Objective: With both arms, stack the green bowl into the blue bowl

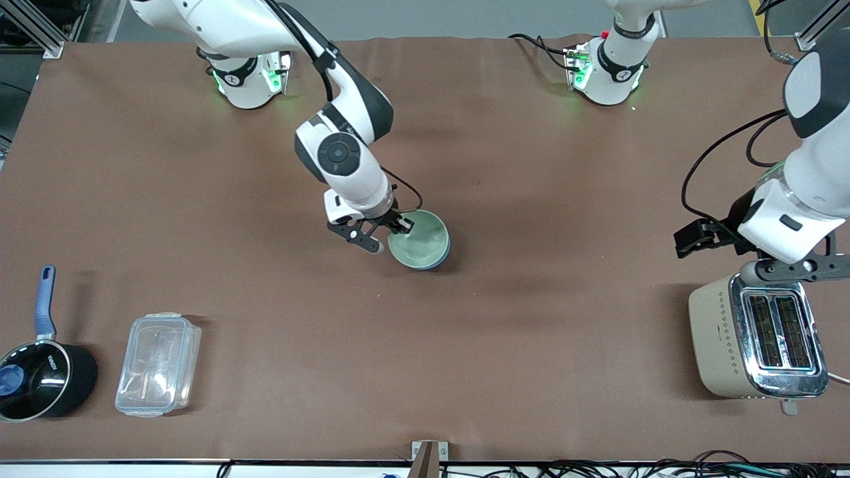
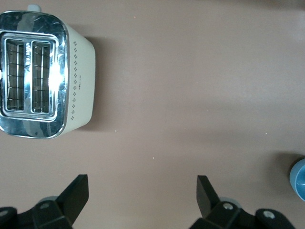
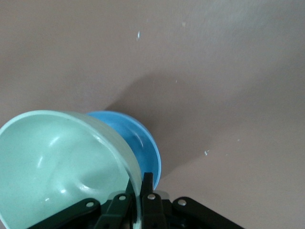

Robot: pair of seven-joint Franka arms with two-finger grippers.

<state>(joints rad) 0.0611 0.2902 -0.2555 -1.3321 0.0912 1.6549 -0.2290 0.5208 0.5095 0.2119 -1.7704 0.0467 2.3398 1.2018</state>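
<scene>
Both arms (image 1: 345, 153): white glossy shells, black joint bands, round black cap on joint. Bases white, green status lights glowing; red button on left arm's base. Black cables loop along forearms. Right gripper (image 1: 388, 234) and left gripper (image 2: 143, 200) black; fingers (image 2: 206, 194) flat, wedge-shaped, silver screws just below them.

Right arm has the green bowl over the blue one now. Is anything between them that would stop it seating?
Nothing visible does. The right gripper is pinched on the rim of the green bowl, which is tilted over the blue bowl, whose visible inside holds nothing. The left gripper is moving open over the table beside the toaster.
</scene>
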